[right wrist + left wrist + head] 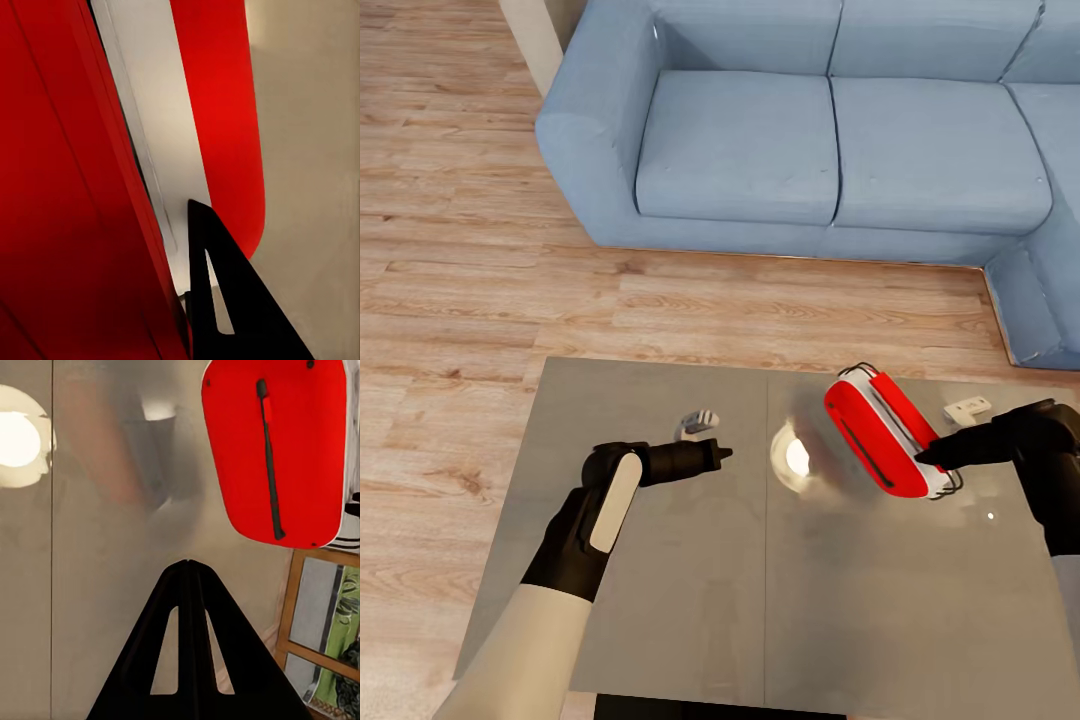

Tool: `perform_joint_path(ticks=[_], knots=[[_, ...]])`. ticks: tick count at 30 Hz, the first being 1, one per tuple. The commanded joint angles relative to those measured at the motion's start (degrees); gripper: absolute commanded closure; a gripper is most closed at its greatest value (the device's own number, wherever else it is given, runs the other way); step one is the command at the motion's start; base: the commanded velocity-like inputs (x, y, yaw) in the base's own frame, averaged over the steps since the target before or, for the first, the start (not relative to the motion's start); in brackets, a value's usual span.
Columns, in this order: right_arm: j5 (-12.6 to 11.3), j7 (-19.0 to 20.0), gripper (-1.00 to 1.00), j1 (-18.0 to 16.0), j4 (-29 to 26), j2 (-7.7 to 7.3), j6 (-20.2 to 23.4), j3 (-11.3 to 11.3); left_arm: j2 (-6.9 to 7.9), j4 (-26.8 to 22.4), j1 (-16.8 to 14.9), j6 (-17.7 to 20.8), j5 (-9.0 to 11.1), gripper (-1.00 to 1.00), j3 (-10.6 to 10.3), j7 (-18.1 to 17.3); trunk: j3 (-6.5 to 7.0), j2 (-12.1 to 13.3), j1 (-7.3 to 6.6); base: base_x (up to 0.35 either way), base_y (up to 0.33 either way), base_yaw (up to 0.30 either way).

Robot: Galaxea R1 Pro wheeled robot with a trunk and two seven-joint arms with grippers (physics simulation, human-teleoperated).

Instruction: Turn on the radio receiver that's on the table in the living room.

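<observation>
The radio receiver [880, 435] is a red rounded box with white side trim and a thin metal handle, held tilted in the air above the grey glossy table [660, 600] at its right part. My right gripper [922, 457] is closed on the radio and holds it. In the right wrist view one black finger shows over the white trim between the red faces of the radio [60, 187]; the other is hidden behind the red panel. My left gripper [725, 453] is shut and hovers over the table's middle, pointing toward the radio. The left wrist view shows that gripper [187, 562] short of the radio's red face [274, 450].
A blue L-shaped sofa [840, 130] stands beyond the table across pale wood-plank floor [460, 280]. Two small white objects lie on the table, one [698, 422] near my left gripper, one [967, 409] behind the radio. A bright lamp reflection [797, 457] glows on the tabletop.
</observation>
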Motion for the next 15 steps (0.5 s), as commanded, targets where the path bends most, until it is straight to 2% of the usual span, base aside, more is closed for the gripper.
perform_joint_path(ticks=[1,10,15], knots=[[-0.11,0.00,1.00,-0.01,0.00,0.08,0.04,0.05,0.00,0.05,0.01,0.01,-0.06,1.00,-0.01,0.00,0.00,-0.01,0.00,0.000,0.000,0.000],[-0.12,-0.10,1.00,0.02,0.13,0.19,0.04,0.01,0.00,0.09,-0.02,0.04,-0.05,1.00,-0.06,0.00,0.00,-0.01,0.00,0.000,0.000,0.000],[-0.04,-2.17,1.00,0.01,2.21,0.62,0.04,0.00,0.00,0.09,-0.01,0.04,-0.01,1.00,-0.08,0.00,0.00,-0.01,0.00,0.000,0.000,0.000]])
